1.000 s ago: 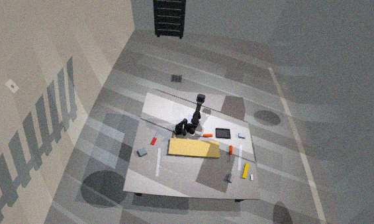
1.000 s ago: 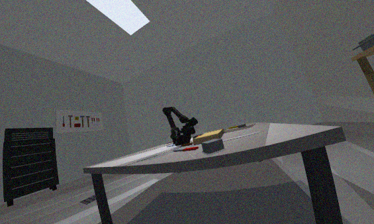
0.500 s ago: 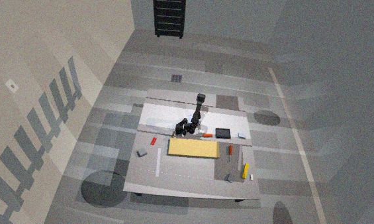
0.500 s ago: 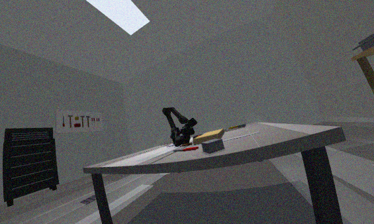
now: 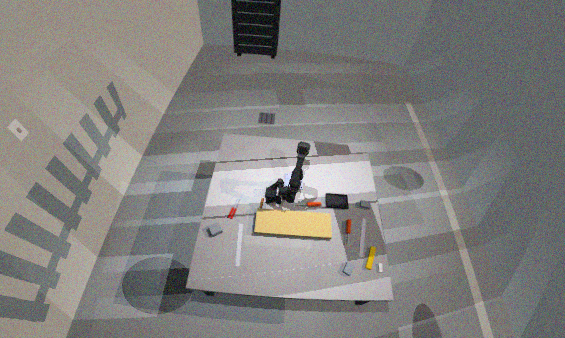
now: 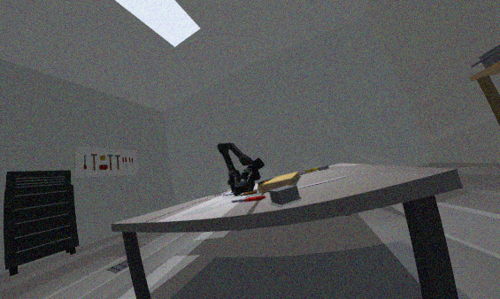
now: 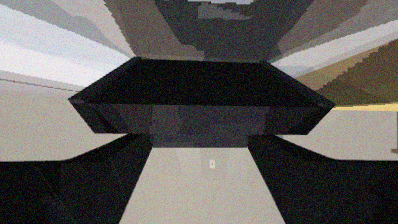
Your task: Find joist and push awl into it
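Observation:
My gripper (image 5: 273, 194) (image 6: 241, 186) (image 7: 200, 127) is low over the table, just behind the back left corner of the yellow floor panel (image 5: 293, 226) (image 6: 281, 179). In the wrist view a wide dark block, part of the gripper itself (image 7: 200, 95), spans the gap between my two fingers, which stand apart with nothing held between them. The black tray (image 5: 327, 200) sits to the right of the arm, behind the panel's right end. An orange-handled tool (image 5: 313, 203) lies between the arm and the tray. I cannot tell which of the small tools is the awl.
A red-handled tool (image 5: 235, 207) (image 6: 250, 199) and a grey block (image 5: 214, 230) (image 6: 285, 195) lie left of the panel. Another red-handled tool (image 5: 348, 226), a yellow bar (image 5: 370, 257) and small grey blocks lie to its right. A black drawer cabinet (image 5: 255, 26) stands by the far wall.

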### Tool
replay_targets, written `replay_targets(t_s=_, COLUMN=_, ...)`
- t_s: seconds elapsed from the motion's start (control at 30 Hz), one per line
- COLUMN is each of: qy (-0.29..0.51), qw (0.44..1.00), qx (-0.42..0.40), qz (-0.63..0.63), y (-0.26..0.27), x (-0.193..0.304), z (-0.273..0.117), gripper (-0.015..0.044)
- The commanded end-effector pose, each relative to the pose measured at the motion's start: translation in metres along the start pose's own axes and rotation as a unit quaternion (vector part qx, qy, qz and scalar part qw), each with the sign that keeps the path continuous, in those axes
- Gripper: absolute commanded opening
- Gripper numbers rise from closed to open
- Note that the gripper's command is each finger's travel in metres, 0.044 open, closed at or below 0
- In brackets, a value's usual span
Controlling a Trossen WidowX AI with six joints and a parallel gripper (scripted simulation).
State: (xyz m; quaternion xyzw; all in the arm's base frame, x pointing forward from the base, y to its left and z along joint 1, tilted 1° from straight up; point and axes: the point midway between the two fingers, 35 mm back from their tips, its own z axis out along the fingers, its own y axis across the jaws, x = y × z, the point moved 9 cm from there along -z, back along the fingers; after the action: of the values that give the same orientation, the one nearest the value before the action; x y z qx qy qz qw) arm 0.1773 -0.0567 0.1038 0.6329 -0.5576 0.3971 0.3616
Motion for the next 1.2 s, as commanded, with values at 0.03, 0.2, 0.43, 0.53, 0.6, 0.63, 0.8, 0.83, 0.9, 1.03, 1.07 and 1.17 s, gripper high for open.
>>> replay_targets(t_s=0.03, qy=-0.006, qw=1.0, qx=0.003, qz=-0.006, y=-0.0008, x=-0.0023, z=-0.0012, gripper=0.038)
replay_targets(t_s=0.2, qy=-0.006, qw=1.0, qx=0.003, qz=-0.006, y=-0.0008, x=-0.0023, z=-0.0012, gripper=0.038)
replay_targets(t_s=0.43, qy=-0.006, qw=1.0, qx=0.003, qz=-0.006, y=-0.0008, x=-0.0023, z=-0.0012, gripper=0.038)
replay_targets(t_s=0.53, qy=-0.006, qw=1.0, qx=0.003, qz=-0.006, y=-0.0008, x=-0.0023, z=-0.0012, gripper=0.038)
replay_targets(t_s=0.6, qy=-0.006, qw=1.0, qx=0.003, qz=-0.006, y=-0.0008, x=-0.0025, z=-0.0013, gripper=0.038)
replay_targets(t_s=0.63, qy=-0.006, qw=1.0, qx=0.003, qz=-0.006, y=-0.0008, x=-0.0027, z=-0.0015, gripper=0.038)
replay_targets(t_s=0.8, qy=-0.006, qw=1.0, qx=0.003, qz=-0.006, y=-0.0007, x=-0.0046, z=-0.0031, gripper=0.038)
replay_targets(t_s=0.83, qy=-0.006, qw=1.0, qx=0.003, qz=-0.006, y=-0.0007, x=-0.0046, z=-0.0031, gripper=0.038)
replay_targets(t_s=0.9, qy=-0.006, qw=1.0, qx=0.003, qz=-0.006, y=-0.0007, x=-0.0046, z=-0.0031, gripper=0.038)
replay_targets(t_s=1.03, qy=-0.006, qw=1.0, qx=0.003, qz=-0.006, y=-0.0007, x=-0.0046, z=-0.0031, gripper=0.038)
replay_targets(t_s=1.07, qy=-0.006, qw=1.0, qx=0.003, qz=-0.006, y=-0.0007, x=-0.0046, z=-0.0031, gripper=0.038)
replay_targets(t_s=1.17, qy=-0.006, qw=1.0, qx=0.003, qz=-0.006, y=-0.0007, x=-0.0046, z=-0.0031, gripper=0.038)
